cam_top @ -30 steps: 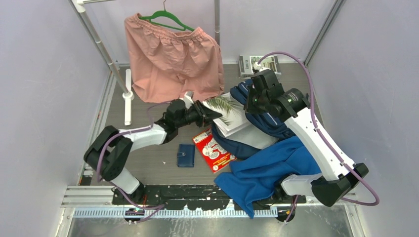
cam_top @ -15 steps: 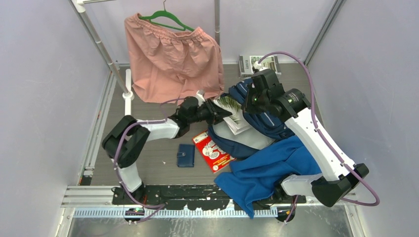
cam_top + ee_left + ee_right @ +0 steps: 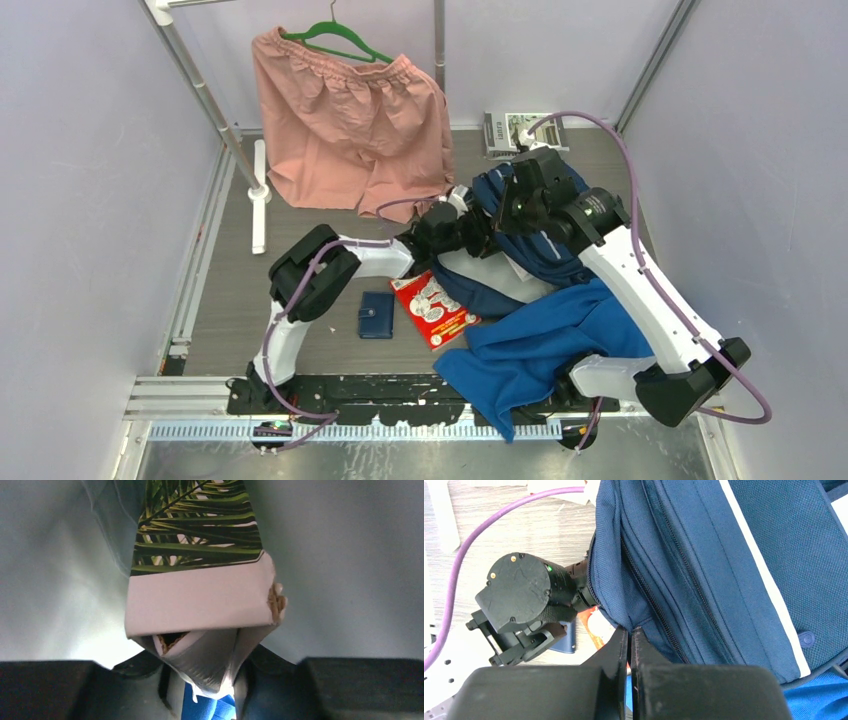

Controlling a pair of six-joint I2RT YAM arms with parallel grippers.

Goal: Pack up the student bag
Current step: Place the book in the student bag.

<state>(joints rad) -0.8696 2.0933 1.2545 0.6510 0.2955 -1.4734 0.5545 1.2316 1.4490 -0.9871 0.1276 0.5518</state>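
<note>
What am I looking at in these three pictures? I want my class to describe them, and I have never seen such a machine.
This is a robot: a left arm and a right arm bolted to a table, each ending in a two-finger gripper. One picture looks down from above; the other two come from cameras on the wrists. The right gripper is pinched shut on a fold of the student bag. The left gripper reaches inside the bag with a palm-leaf book between its fingers. On the table lie a red booklet, a navy wallet and a blue cloth. Pink shorts hang at the back.
</note>
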